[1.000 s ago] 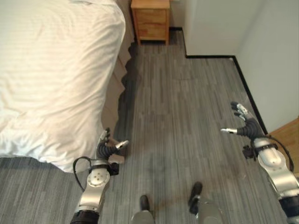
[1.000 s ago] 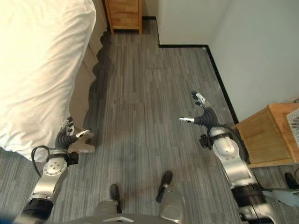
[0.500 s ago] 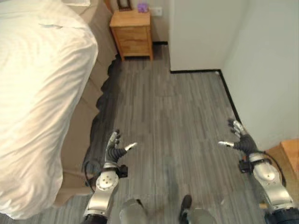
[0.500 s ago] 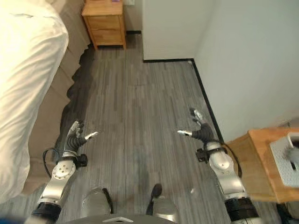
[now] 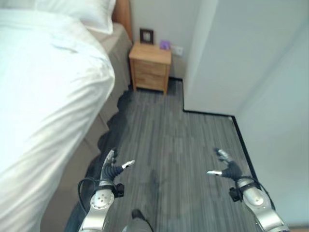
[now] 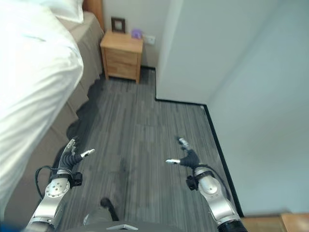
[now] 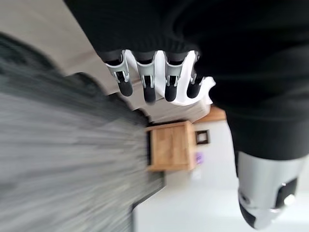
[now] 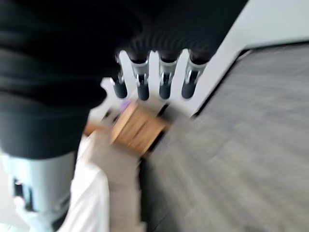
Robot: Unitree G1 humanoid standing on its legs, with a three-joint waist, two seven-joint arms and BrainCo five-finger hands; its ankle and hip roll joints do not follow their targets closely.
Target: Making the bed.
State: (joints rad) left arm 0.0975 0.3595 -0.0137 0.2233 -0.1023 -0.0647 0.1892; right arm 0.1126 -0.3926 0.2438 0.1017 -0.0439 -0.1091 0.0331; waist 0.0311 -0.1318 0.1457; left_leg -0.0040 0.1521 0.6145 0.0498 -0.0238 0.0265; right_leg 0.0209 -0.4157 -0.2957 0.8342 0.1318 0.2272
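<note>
— While both hands hang over the floor [image 5: 169,140], where is the bed [image 5: 43,96]?
— Beyond the left hand [image 5: 110,166] fingers, long axis running toward the nightstand [image 5: 150,67], pillow [image 5: 82,13] end farthest.
— Fingers?
— Left hand and right hand [image 5: 230,169] spread, holding nothing.

Wooden nightstand [image 5: 150,67] against the wall, small picture frame [image 5: 146,36] on top
</note>
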